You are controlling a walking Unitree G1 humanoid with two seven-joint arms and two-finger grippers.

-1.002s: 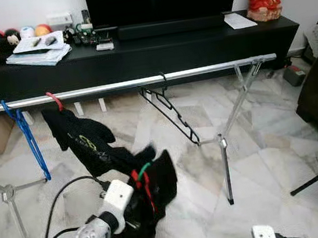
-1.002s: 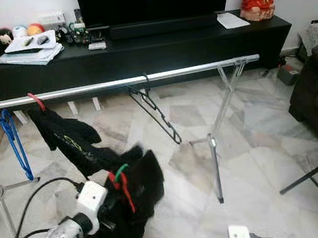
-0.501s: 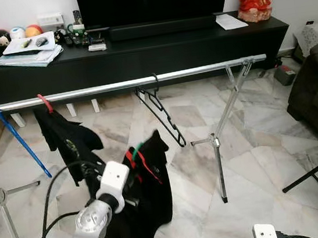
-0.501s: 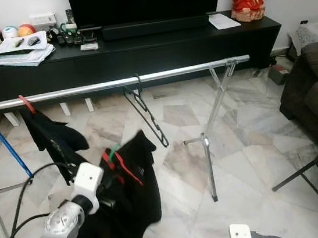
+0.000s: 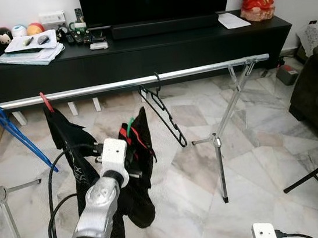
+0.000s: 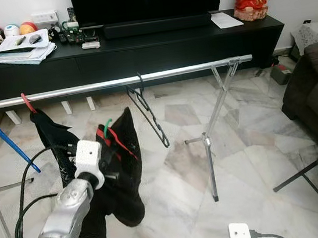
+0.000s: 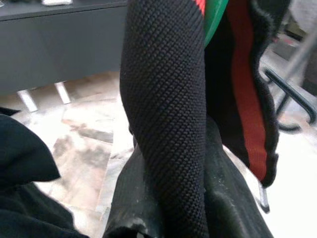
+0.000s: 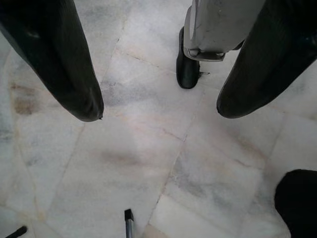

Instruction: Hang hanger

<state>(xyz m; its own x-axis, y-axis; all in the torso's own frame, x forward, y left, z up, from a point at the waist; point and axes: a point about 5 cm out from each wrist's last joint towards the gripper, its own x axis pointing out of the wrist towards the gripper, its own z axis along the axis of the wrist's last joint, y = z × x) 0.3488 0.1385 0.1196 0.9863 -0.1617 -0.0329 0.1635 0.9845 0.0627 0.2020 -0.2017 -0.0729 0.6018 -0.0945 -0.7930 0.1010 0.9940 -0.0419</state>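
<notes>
Left arm (image 5: 98, 212) is reaching up toward the rail (image 5: 119, 85), carrying a hanger (image 5: 129, 124) with a dark garment (image 5: 137, 157) draped on it. The hanger is sitting just below the rail, between the red hanger (image 5: 44, 101) and the empty black hanger (image 5: 162, 109); only its green hook tip is peeking out of the red-trimmed cloth. Left gripper (image 7: 163, 114) is buried in the garment; both fingers are showing in the left wrist view, with fabric between them beside the green plastic hook and red cloth trim, and I cannot tell whether the fingers are clamped. A second dark garment (image 5: 68, 142) is hanging from the red hanger. A blue hanger (image 5: 20, 134) is hanging further left. Right gripper (image 8: 158, 106) is hanging idle over the marble floor (image 8: 124, 158), fingers apart, holding nothing.
</notes>
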